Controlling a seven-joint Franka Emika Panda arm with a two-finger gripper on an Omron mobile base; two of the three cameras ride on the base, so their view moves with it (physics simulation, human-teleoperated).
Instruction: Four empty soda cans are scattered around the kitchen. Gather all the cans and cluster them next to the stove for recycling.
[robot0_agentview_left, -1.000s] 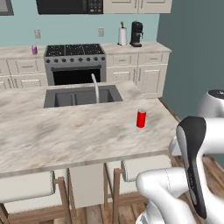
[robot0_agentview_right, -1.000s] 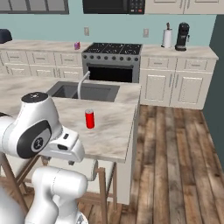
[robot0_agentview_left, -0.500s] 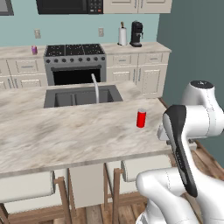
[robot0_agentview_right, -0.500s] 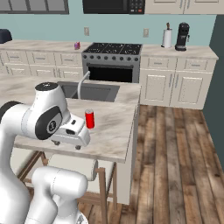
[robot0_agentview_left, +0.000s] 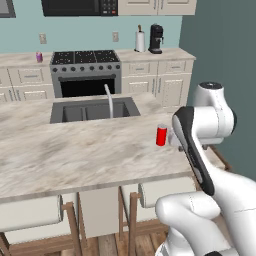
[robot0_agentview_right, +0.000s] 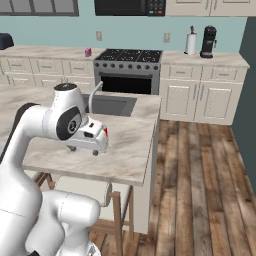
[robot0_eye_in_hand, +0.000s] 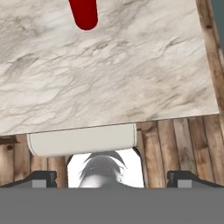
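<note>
A red soda can (robot0_agentview_left: 161, 135) stands upright on the marble island near its right end. In the hand view the same red can (robot0_eye_in_hand: 85, 13) sits at the top edge, beyond the fingers. My gripper (robot0_agentview_right: 85, 150) hangs open above the island's near edge, pointing down, a little short of the can and not touching it. Its two fingertips (robot0_eye_in_hand: 41, 177) stand wide apart with nothing between them. A purple-pink can (robot0_agentview_left: 39, 57) stands on the back counter just left of the stove (robot0_agentview_left: 85, 70). That can (robot0_agentview_right: 88, 52) and the stove (robot0_agentview_right: 127, 67) also appear from the right side.
A sink (robot0_agentview_left: 92, 109) with a curved faucet (robot0_agentview_left: 107, 95) is set in the island behind the red can. Cushioned stools (robot0_agentview_left: 30, 212) are tucked under the island's near edge. A paper-towel roll (robot0_agentview_left: 140, 41) and coffee maker (robot0_agentview_left: 156, 38) stand right of the stove. Wooden floor (robot0_agentview_right: 200, 165) lies to the island's right.
The arm has swung up and forward, bringing the hand over the island's near edge closer to the red can. The cans and the base have not moved.
</note>
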